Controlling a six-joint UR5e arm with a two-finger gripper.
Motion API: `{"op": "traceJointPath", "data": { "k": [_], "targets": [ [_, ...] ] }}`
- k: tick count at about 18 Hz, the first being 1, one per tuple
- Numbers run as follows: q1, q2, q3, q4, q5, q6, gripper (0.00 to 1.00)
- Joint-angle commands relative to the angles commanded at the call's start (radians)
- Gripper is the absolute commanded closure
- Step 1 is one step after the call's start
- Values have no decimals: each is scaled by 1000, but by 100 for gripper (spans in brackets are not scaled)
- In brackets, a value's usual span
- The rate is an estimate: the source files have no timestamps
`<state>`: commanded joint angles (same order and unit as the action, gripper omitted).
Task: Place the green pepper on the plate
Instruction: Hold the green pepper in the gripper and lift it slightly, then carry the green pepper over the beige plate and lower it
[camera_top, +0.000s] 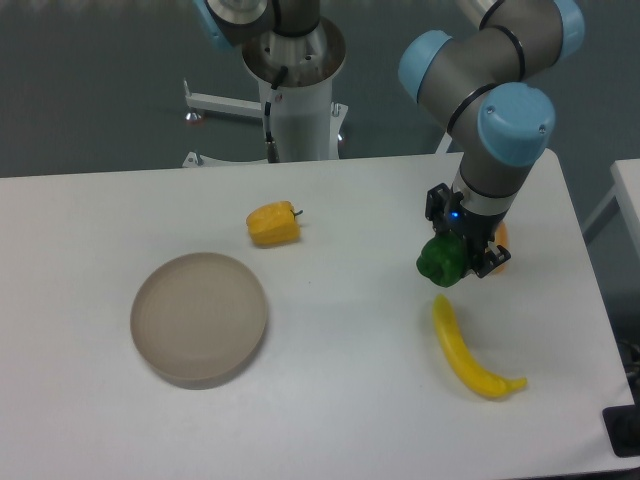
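The green pepper (442, 261) is small, glossy and dark green. It sits between my gripper's (452, 264) fingers at the right of the table, and the gripper is shut on it. Whether it rests on the table or hangs above it I cannot tell. The plate (199, 318) is a round grey-beige dish at the front left, far to the left of the gripper, with nothing in it.
A yellow-orange pepper (273, 224) lies behind the plate near the table's middle. A yellow banana (466, 351) lies just in front of the gripper. A small orange thing (500, 240) shows behind the gripper. The table's right edge is close.
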<state>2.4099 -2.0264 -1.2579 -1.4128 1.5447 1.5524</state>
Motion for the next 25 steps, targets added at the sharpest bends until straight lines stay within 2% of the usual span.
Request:
{"op": "traceJointPath", "data": {
  "k": [8,13,16,18,20,22,25],
  "targets": [
    [-8,0,-2,-2,-9,-64,87],
    [-125,-9,-38,9,-14,-187,87],
    [-254,-11,-40,49,-14,-390,87],
    [-319,-20,-40,84,-17,-446,87],
    [-369,-35,-41,112,-58,-495,87],
    [-420,-58,-44,123,-162,-578,86],
    [-475,-69,-107,124,-207,-601,85]
  ]
}}
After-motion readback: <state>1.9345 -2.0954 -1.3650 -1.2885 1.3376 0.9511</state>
